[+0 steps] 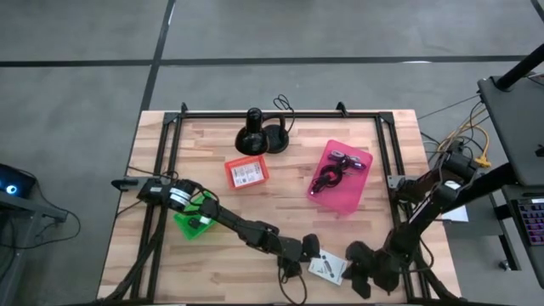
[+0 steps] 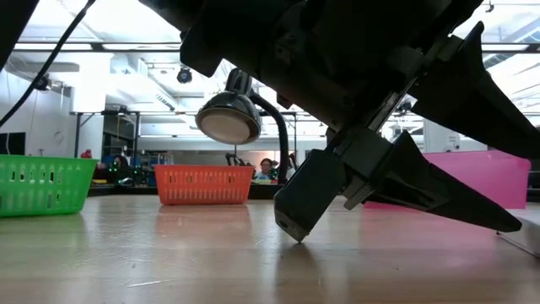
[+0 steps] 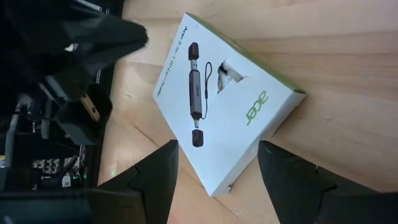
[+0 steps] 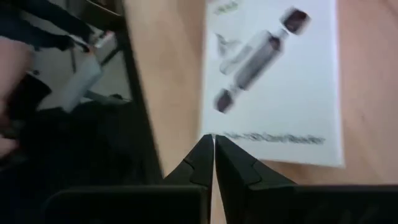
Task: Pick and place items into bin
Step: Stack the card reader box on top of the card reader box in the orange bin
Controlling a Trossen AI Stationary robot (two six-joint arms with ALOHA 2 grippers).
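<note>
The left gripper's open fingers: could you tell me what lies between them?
In the left wrist view, the white card reader box lies on the wood between the left gripper's spread fingers.

A: What carries everything?

B: A pale wooden tabletop [image 1: 212,127] made of planks, edged by a black frame.

A: And what sits directly on it?

B: Toward the far edge, a black round-based stand [image 1: 259,136] with a cord. Just in front of it, an orange basket [image 1: 246,172]. To the right of that, a pink bin [image 1: 342,177] with dark items inside. Near the left edge, a green basket [image 1: 196,216]. At the near edge, a white printed card [image 1: 325,269] lies flat on the wood

A: Anything touching?

B: The baskets and bin stand well apart
</note>
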